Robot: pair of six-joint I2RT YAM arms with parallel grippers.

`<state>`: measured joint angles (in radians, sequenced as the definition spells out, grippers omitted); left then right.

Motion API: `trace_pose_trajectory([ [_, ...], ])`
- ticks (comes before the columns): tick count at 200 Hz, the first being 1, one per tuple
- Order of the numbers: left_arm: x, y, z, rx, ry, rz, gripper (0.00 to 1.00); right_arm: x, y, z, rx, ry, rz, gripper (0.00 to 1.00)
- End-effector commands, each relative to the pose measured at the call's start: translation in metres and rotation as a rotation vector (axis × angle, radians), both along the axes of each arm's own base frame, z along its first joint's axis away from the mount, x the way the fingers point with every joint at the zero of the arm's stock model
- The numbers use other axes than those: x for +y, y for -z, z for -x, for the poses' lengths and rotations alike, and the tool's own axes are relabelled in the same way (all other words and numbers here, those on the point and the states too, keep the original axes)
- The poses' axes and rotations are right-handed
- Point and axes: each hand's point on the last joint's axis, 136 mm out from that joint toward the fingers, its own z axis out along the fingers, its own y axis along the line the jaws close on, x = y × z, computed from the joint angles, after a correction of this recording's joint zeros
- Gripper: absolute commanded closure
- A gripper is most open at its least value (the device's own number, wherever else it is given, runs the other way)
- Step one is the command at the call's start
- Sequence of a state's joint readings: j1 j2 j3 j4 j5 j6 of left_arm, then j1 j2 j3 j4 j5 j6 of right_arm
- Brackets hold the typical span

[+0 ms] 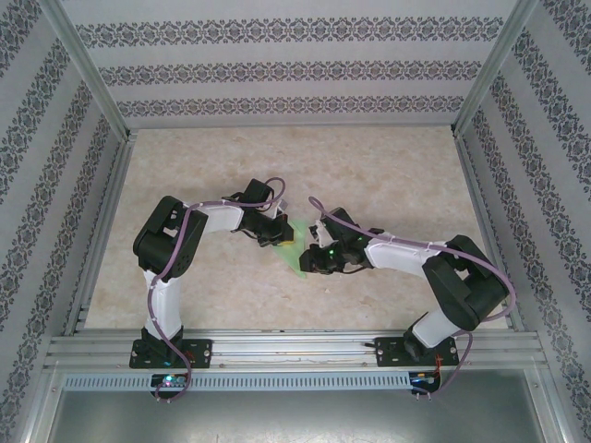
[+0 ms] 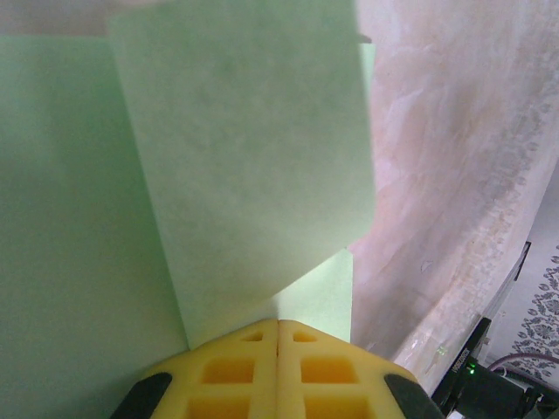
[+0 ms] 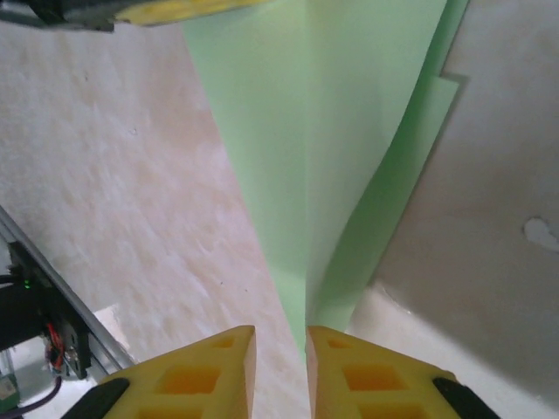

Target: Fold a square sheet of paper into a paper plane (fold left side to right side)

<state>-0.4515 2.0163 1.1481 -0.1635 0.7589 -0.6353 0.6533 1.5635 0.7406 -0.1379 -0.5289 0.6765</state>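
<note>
From my station, the biggest thing I see is the walled bay (image 1: pixel 277 69). Its patterned panels close in three sides and hold everything else inside. Its floor is the pale marbled surface (image 1: pixel 277 166), with an aluminium rail (image 1: pixel 295 349) running along the near edge.

The left arm (image 1: pixel 171 249) and the right arm (image 1: pixel 452 277) are bolted to that rail. Both bend inward, so their wrists meet near the middle of the surface.

Between the wrists is the light-green sheet of paper (image 1: pixel 297 247). It is already creased into a smaller angular shape. Part of it lies on the surface and part is lifted.

In the left wrist camera a paler flap (image 2: pixel 244 157) stands up off the flatter green layer behind it. The flap's lower corner runs down beside the left hand's fingertips.

I read the left hand as fully closed. Its yellow fingers (image 2: pixel 227 371) press together along a thin seam with the flap's corner just to their left.

In the right wrist camera the paper (image 3: pixel 323 131) narrows to a point. That point comes down just at the inner edge of one finger of the right hand (image 3: pixel 279 336).

The right hand's fingers (image 3: pixel 376 375) stand slightly apart, and the surface shows through the narrow gap. I see the paper's tip at the gap but not clamped.

The left hand's yellow fingertips (image 3: pixel 183 9) show at the far edge of the paper in that same view.
</note>
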Motion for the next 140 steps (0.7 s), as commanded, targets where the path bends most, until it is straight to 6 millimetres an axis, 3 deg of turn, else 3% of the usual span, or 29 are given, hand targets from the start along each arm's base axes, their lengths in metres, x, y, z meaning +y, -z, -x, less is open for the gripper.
trace_pose_trajectory([
  [1, 0.023, 0.043, 0.015, 0.073, -0.034, -0.161, 1.00, -0.001, 0.002, -0.002, -0.009, -0.014, 0.070, 0.76],
  [140, 0.023, 0.044, 0.014, 0.076, -0.038, -0.163, 1.00, 0.006, 0.015, 0.000, 0.029, -0.052, 0.140, 0.82],
])
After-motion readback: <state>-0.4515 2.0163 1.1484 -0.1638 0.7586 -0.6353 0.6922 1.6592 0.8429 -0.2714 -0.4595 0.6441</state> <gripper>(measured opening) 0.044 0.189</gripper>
